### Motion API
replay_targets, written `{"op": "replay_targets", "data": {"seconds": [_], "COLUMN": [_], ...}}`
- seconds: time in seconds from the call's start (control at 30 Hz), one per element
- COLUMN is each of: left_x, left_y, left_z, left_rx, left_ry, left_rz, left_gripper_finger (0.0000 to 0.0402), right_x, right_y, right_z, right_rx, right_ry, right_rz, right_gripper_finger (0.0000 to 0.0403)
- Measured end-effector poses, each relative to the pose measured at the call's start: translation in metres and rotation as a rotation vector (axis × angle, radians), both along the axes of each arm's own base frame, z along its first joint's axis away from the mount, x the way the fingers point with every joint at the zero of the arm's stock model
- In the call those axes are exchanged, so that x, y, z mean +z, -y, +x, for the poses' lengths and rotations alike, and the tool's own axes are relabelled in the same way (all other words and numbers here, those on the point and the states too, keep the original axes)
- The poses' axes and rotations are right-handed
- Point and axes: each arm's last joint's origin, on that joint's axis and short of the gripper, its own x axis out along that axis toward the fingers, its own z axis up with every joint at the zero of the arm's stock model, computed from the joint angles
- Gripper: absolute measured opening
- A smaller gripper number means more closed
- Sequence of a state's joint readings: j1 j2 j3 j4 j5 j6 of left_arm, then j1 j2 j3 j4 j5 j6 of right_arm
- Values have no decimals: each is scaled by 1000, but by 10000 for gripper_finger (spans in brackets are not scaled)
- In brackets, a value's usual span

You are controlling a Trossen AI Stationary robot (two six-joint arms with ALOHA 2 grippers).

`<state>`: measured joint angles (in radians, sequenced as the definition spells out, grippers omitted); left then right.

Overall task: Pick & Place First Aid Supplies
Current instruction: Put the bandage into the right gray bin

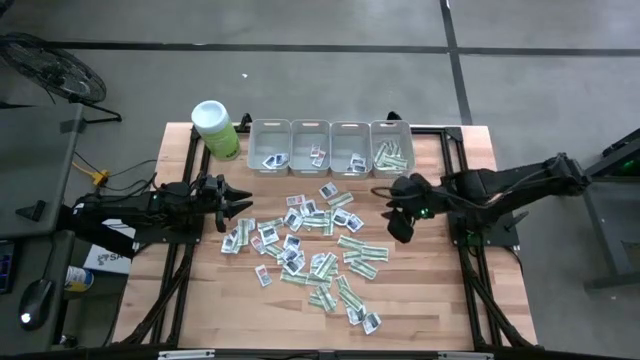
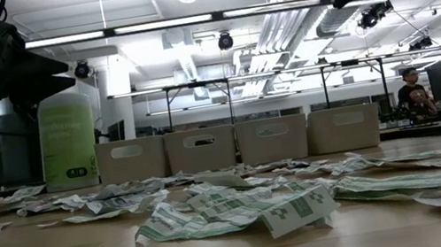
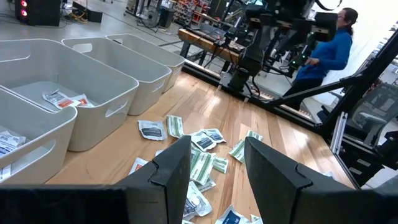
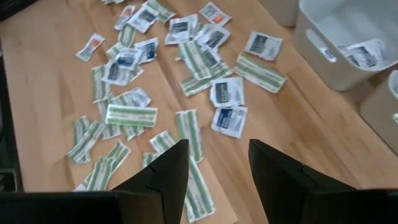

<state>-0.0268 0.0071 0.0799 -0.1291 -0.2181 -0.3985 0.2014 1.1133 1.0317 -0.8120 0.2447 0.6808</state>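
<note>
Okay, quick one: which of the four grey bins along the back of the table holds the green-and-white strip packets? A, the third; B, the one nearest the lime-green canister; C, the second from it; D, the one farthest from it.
D: in the high view the green-and-white strip packets lie in the farthest bin from the lime-green canister.

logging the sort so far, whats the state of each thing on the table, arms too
left gripper: jaws open, empty, above the packets' left edge
right gripper: jaws open, empty, above the packets' right side
loose packets: scattered flat on the table
four grey bins: upright in a row, each holding a few packets
green canister: upright, lid on
</note>
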Motion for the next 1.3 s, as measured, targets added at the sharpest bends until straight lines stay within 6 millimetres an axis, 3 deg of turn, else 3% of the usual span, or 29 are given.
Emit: {"op": "replay_targets", "data": {"seconds": [0.2, 0.47, 0.93, 1.3], "left_x": [0, 0, 0, 0], "left_y": [0, 0, 0, 0], "left_z": [0, 0, 0, 0], "left_rx": [0, 0, 0, 1], "left_ry": [0, 0, 0, 0], "left_rz": [0, 0, 0, 0], "left_gripper_finger": [150, 150, 150, 150], "right_x": [-9, -45, -100, -138], "right_y": [-20, -45, -62, -79], "right_z": [4, 28, 52, 59], "right_rx": [82, 237, 308, 330], "right_ry": [-39, -219, -459, -588], "right_rz": [-25, -60, -6, -90], "right_gripper_finger": [161, 161, 161, 161]}}
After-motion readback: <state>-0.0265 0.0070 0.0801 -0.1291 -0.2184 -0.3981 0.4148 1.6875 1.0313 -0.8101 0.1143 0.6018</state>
